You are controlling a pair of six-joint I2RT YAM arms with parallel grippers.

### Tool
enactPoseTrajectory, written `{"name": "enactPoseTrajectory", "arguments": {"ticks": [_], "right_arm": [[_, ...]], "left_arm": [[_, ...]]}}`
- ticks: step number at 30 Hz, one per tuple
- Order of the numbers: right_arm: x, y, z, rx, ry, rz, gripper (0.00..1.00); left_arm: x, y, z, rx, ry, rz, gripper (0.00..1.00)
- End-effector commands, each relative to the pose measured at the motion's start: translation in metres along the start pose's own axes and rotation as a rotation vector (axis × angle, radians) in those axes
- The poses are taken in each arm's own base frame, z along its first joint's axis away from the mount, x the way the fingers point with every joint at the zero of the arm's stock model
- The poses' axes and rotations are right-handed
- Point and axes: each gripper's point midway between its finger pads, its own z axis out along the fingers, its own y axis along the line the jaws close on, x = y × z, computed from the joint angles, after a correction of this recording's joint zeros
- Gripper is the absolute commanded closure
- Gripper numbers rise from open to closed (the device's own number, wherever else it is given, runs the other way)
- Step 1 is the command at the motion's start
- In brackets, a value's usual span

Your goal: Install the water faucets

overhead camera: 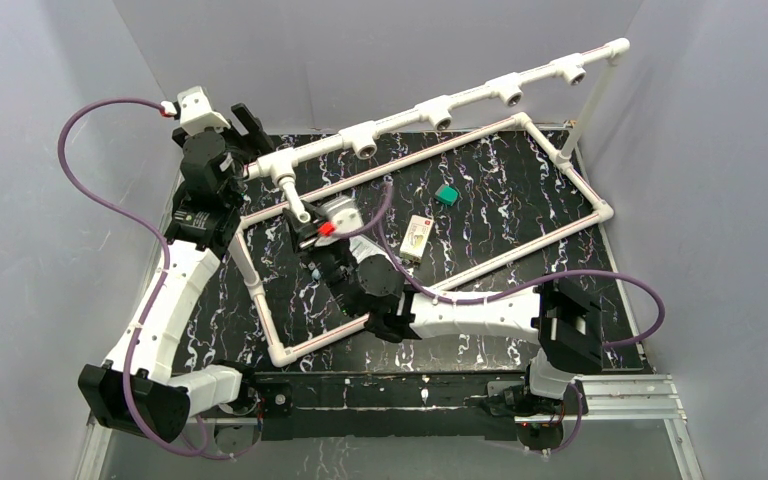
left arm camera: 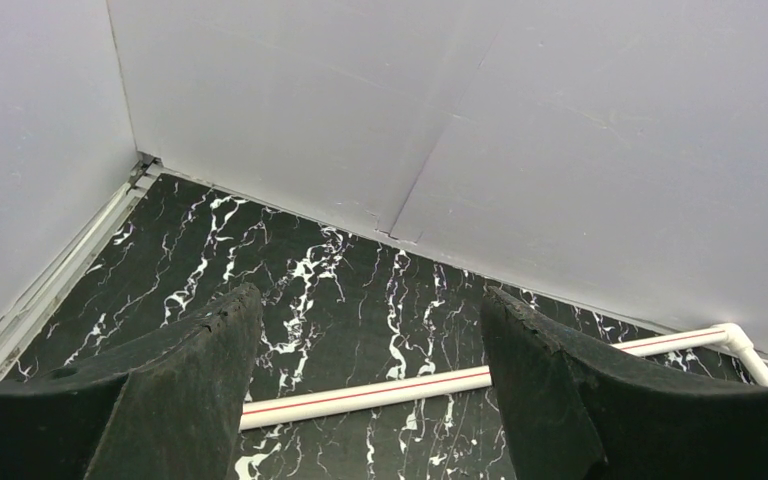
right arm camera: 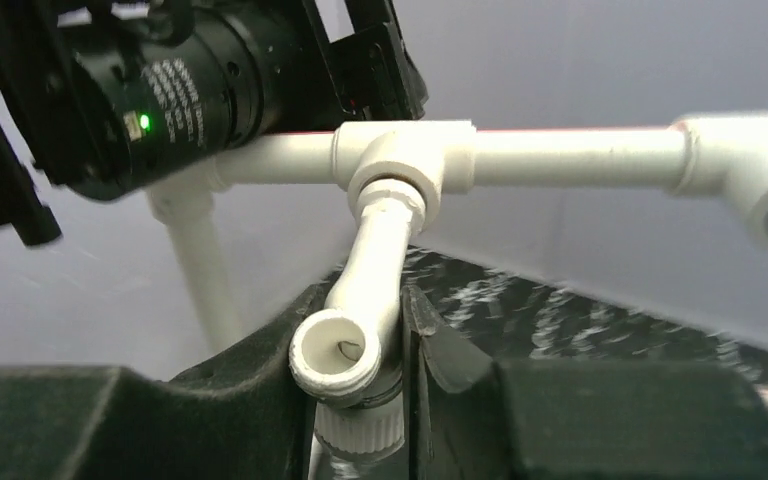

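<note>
A white water faucet point(right arm camera: 372, 262) hangs by its stem from the leftmost tee socket point(right arm camera: 400, 155) of the raised pipe rail. Its open spout end point(right arm camera: 336, 350) faces the camera, and its ribbed knob sits low between the fingers. My right gripper point(right arm camera: 365, 310) is shut on the faucet body, one finger on each side. In the top view the faucet point(overhead camera: 296, 203) sits below the tee point(overhead camera: 285, 166), with the right gripper point(overhead camera: 307, 230) on it. My left gripper point(overhead camera: 251, 128) is beside the rail's left end, open and empty; its wrist view shows the gripper point(left arm camera: 370, 340) over the black table.
Four more tee sockets point(overhead camera: 365, 140) point(overhead camera: 438, 116) point(overhead camera: 507, 92) sit along the rail toward the back right. A white floor pipe frame point(overhead camera: 560, 240) lies on the black marbled table; one run shows in the left wrist view point(left arm camera: 380, 393). A green piece point(overhead camera: 447, 195) and a white box point(overhead camera: 416, 238) lie inside the frame.
</note>
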Motion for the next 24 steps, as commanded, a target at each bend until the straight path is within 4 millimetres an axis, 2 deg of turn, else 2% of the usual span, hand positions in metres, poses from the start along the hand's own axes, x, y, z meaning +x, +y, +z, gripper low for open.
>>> {"name": "enactPoseTrajectory", "arguments": {"ticks": [1,6,13,19,24], "right_arm": [[-0.002,-0.017,-0.004,0.218,-0.053,0.873,0.99],[0.002,-0.007,-0.006,0.224,-0.041,1.206,0.99],[-0.01,-0.001,-0.005,0.219,-0.041,1.483,0.99],[-0.013,-0.001,-0.005,0.228,-0.029,1.557,0.99],[-0.011,0.001,-0.007,0.222,-0.009,1.537,0.99]], "left_arm": [[0.172,0.038,-0.028,-0.05,0.564,0.231,0.23],[0.172,0.038,-0.03,-0.049,0.563,0.228,0.23],[0.172,0.037,-0.031,-0.041,0.562,0.223,0.23],[0.173,0.037,-0.032,-0.038,0.561,0.217,0.23],[0.173,0.036,-0.032,-0.032,0.561,0.213,0.23]]}}
